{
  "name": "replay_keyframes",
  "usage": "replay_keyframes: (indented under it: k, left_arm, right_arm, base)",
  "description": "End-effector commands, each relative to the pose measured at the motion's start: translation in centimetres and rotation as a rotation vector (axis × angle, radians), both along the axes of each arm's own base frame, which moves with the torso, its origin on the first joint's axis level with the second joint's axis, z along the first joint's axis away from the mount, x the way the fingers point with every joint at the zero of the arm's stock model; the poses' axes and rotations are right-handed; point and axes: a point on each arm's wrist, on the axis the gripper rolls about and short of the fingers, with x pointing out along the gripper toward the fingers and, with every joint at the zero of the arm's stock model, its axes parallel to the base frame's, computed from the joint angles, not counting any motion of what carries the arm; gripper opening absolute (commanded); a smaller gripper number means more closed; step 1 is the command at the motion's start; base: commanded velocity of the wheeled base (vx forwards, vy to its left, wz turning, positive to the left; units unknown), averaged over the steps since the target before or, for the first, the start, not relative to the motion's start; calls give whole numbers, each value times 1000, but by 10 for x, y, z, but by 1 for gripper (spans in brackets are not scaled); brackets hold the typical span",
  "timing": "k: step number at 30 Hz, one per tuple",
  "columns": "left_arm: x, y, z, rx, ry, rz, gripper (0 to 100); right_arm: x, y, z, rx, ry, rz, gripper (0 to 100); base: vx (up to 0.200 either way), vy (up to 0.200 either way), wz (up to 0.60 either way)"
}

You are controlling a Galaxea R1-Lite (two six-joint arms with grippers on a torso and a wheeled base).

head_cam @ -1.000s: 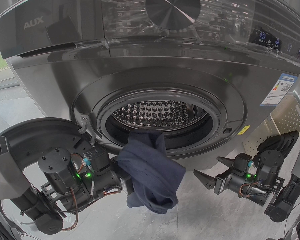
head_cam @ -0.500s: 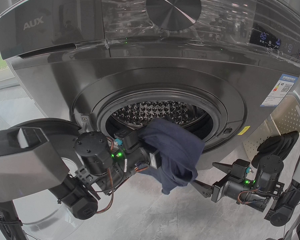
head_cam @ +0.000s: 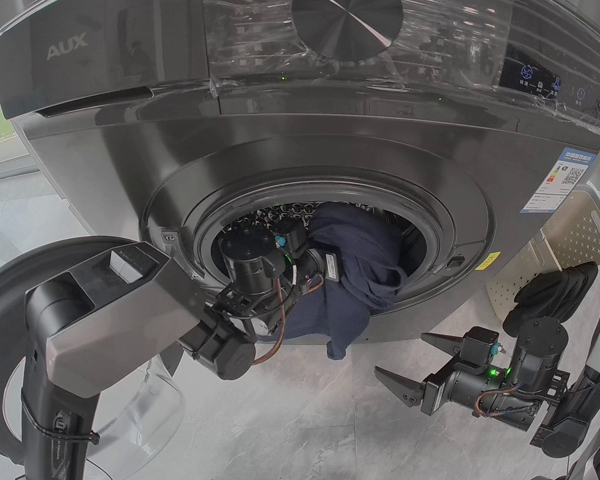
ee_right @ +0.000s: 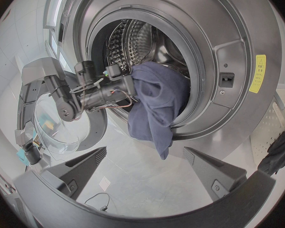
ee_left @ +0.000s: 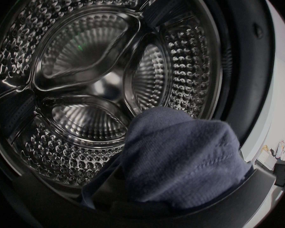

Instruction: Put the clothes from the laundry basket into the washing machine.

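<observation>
Navy garment [head_cam: 361, 251] in left fingers [ee_left: 108, 190] now at drum [ee_left: 85, 64] mouth, hem [ee_right: 163, 151] outside; right fingers [head_cam: 397, 383] wide.

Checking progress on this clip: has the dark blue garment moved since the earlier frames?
Yes. The dark blue garment moved forward from in front of the washing machine's door opening and sits partly inside it.
</observation>
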Motion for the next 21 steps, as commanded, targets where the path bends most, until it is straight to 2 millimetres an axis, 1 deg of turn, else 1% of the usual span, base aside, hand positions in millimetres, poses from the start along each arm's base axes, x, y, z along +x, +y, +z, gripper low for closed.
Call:
replay_keyframes:
  k: [1, 2, 3, 4, 5, 6, 7, 10, 14, 19, 20, 21]
  left_arm:
    - [29, -8, -15, 6, 33, 36, 0]
    - [41, -7, -20, 5, 35, 52, 0]
    - [47, -9, -20, -2, 27, 60, 0]
    - [53, -9, -19, -8, 20, 73, 0]
    - [53, -9, -19, -8, 20, 73, 0]
    - [66, -8, -13, -29, 3, 117, 0]
    - [69, -8, -12, -34, -1, 127, 0]
    - [85, -6, 6, -78, -35, 176, 0]
    - [91, -4, 16, -95, -39, 212, 0]
    - [91, -1, 14, -90, -28, 225, 0]
    - [91, 0, 14, -90, -28, 225, 100]
    - [91, 0, 14, -89, -27, 225, 100]
  right_arm:
    - [-3, 2, -1, -6, 7, 10, 100]
    - [-3, 1, -2, -7, 8, 7, 100]
    - [-3, 1, -2, -8, 9, 9, 100]
    - [-3, 1, -2, -8, 9, 7, 100]
    - [-3, 1, -2, -8, 9, 7, 100]
    - [-3, 1, -2, -9, 11, 10, 100]
    - [-3, 1, -3, -10, 12, 10, 100]
    - [-3, 1, -3, -11, 13, 10, 100]
    - [-3, 1, -3, -11, 13, 9, 100]
    - [-3, 1, -3, -11, 13, 9, 100]
    - [-3, 1, -3, -11, 13, 9, 100]
    - [-3, 1, -3, -11, 13, 9, 100]
  base:
    - [0, 0, 0]
    - [0, 0, 0]
    - [0, 0, 0]
    - [0, 0, 0]
    - [0, 0, 0]
    - [0, 0, 0]
    - [0, 0, 0]
    - [0, 0, 0]
    - [0, 0, 0]
    - [0, 0, 0]
    - [0, 0, 0]
    - [0, 0, 0]
